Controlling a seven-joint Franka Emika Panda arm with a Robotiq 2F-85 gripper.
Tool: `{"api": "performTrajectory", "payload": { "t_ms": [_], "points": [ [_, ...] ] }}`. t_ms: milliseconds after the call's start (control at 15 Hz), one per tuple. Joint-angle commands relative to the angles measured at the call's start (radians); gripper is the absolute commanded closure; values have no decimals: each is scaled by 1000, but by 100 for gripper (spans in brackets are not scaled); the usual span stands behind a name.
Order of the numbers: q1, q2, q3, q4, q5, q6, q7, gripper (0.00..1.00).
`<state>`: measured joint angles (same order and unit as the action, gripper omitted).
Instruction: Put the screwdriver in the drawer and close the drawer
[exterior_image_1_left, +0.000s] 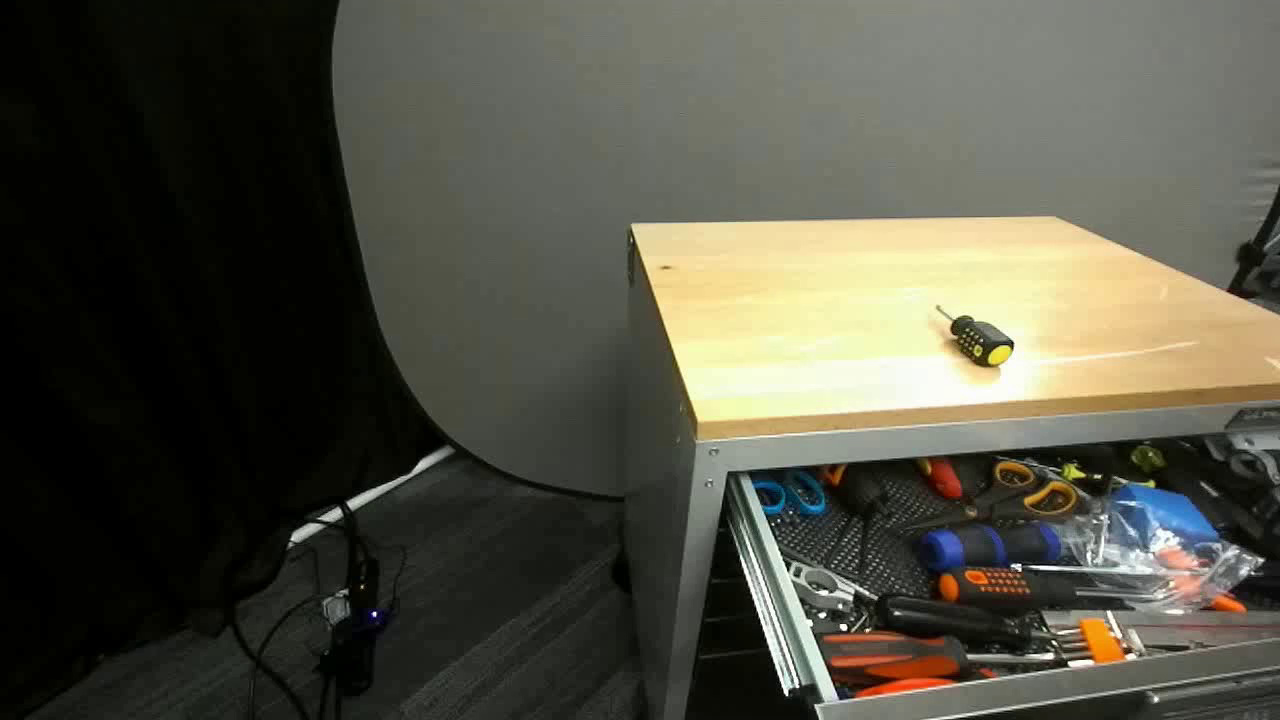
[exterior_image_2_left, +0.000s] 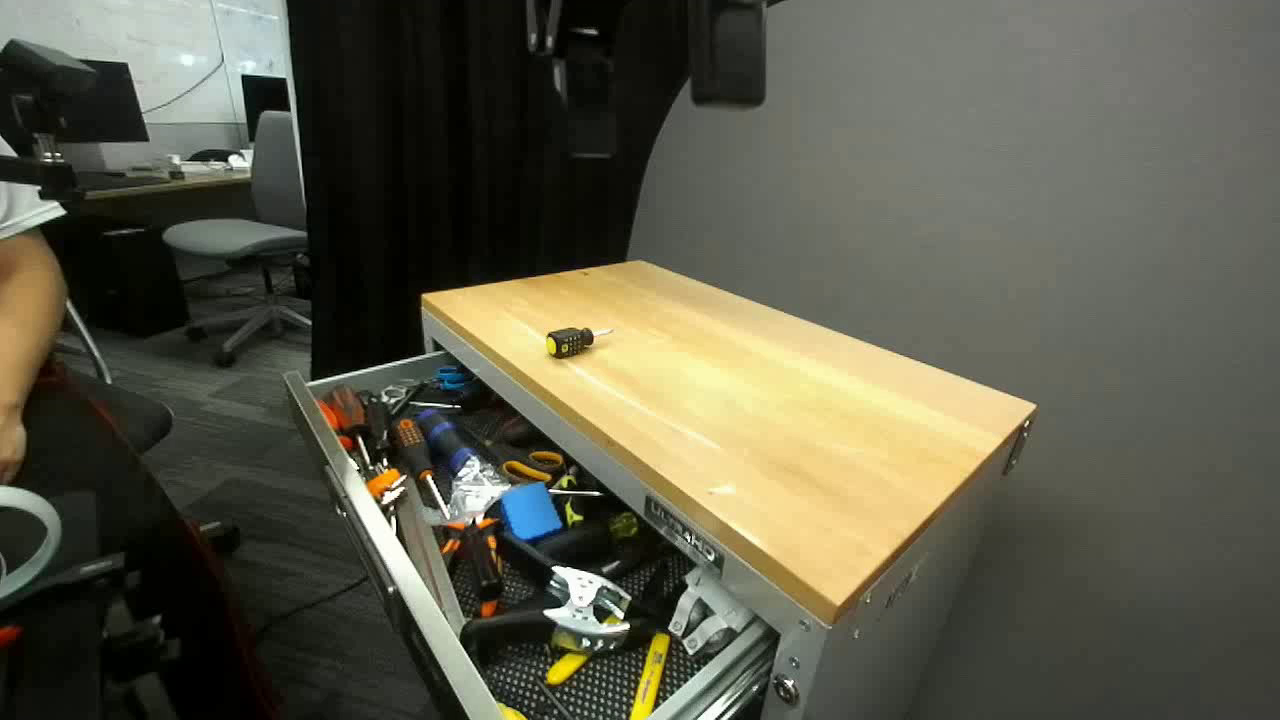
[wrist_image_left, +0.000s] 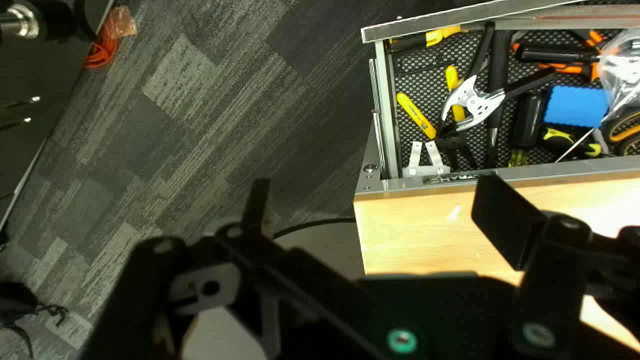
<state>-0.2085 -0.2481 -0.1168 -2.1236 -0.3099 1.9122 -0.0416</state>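
The small stubby screwdriver (exterior_image_1_left: 983, 342) with a black and yellow handle lies on the wooden top; it also shows in an exterior view (exterior_image_2_left: 570, 342). It is out of the wrist view. The topmost drawer (exterior_image_1_left: 1060, 682) of the grey cabinet is pulled open and holds many tools; it also shows in an exterior view (exterior_image_2_left: 405, 570) and in the wrist view (wrist_image_left: 450, 19). My gripper (wrist_image_left: 380, 212) is open, its black fingers wide apart with nothing between them. In an exterior view, the gripper (exterior_image_2_left: 655, 75) hangs high above the wooden top, apart from the screwdriver and drawer.
The wooden top (exterior_image_1_left: 850, 300) covers the cabinet (exterior_image_1_left: 660, 500). The drawer holds a blue block (exterior_image_2_left: 530, 510), a metal clamp (exterior_image_2_left: 588, 600), scissors and orange-handled tools. A person's arm (exterior_image_2_left: 25, 310) shows at the left edge. A black curtain (exterior_image_2_left: 450, 150) hangs behind.
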Motion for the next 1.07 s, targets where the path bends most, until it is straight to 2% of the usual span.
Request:
{"api": "performTrajectory", "payload": {
  "t_ms": [0,333,733,1000],
  "points": [
    [15,0,-13,6,-3,-4,2,0],
    [15,-5,-13,16,-3,-4,2,0],
    [112,133,34,19,198,58,16,0],
    [171,235,82,26,276,141,27,0]
  ]
}}
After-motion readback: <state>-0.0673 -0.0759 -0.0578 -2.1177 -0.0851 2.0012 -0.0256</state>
